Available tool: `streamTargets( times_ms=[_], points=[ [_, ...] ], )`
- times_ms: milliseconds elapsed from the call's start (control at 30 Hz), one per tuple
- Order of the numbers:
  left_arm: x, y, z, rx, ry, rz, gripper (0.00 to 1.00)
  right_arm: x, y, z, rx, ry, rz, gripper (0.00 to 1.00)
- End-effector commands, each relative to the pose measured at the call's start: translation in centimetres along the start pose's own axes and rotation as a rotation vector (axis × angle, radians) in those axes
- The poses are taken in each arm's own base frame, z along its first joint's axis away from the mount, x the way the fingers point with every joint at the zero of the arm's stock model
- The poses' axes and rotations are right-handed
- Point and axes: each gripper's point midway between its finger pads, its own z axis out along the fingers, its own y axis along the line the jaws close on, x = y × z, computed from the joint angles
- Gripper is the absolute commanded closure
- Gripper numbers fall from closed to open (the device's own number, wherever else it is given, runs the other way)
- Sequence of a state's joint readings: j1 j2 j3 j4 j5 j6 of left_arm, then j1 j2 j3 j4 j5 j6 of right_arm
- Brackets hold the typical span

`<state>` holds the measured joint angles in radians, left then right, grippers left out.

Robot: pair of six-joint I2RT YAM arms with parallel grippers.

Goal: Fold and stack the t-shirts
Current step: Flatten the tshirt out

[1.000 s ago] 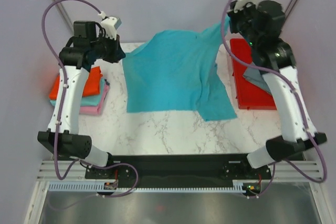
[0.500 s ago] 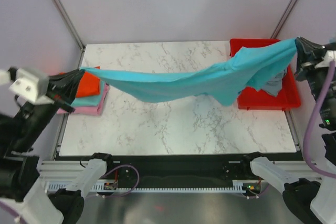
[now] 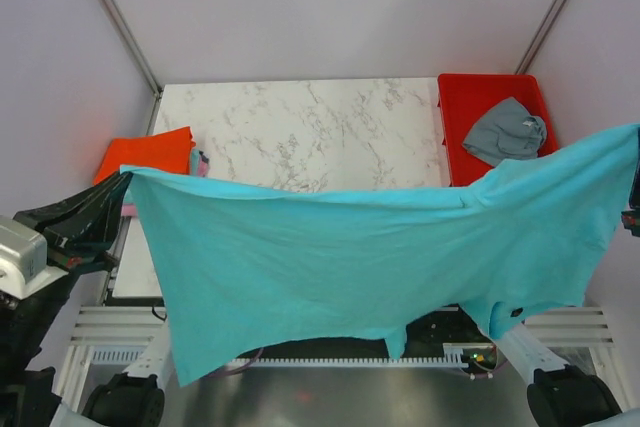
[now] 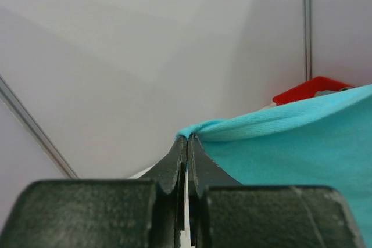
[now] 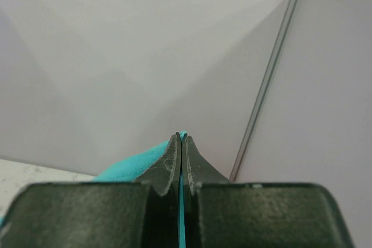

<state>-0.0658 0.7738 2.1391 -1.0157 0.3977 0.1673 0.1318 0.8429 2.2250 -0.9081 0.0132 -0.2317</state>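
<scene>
As left gripper [image 4: 187, 143] and right gripper [image 5: 180, 140] clamp its upper corners, the turquoise shirt [image 3: 350, 257] hangs limp, seemingly light

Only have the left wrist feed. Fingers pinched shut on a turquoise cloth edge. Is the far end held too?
Observer: Yes. The right gripper is shut on the turquoise t-shirt; the right wrist view shows cloth between its fingers.
Operator: Is the shirt on the table or in the air?
Observer: In the air. From the top camera it hangs spread wide from left to right, covering the near part of the table.
Operator: I see a red corner behind it. Anything in there?
Observer: That is the red tray at the far right. A crumpled slate grey t-shirt lies in it.
</scene>
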Motion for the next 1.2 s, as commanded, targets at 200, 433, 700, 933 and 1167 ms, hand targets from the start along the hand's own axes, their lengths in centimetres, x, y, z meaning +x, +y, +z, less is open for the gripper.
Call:
streamTargets(
  times_ms=[200, 433, 700, 933, 1167],
  points=[
    [14.9, 2.1, 8.8, 0.073, 0.381, -0.031, 0.98, 12.5, 4.9, 12.2, -0.121, 0.173, 0.080, 1.00],
    [33.2, -0.2, 11.5, 0.217, 0.713, -0.136, 0.98, 31.0, 10.4, 18.1, -0.253, 0.475, 0.097, 1.00],
    [49.7, -0.1, 13.3, 0.208, 1.005, -0.185, 0.98, 51.9, 15.1, 23.2, -0.346, 0.762, 0.028, 1.00],
    [59.2, 2.8, 17.9, 0.136, 1.194, -0.179, 0.98, 65.2, 17.4, 27.8, -0.335, 0.900, 0.010, 1.00],
    [62.1, 6.0, 22.9, 0.073, 1.184, -0.135, 0.98, 72.0, 18.1, 31.5, -0.285, 0.910, -0.017, 1.00]
  ],
)
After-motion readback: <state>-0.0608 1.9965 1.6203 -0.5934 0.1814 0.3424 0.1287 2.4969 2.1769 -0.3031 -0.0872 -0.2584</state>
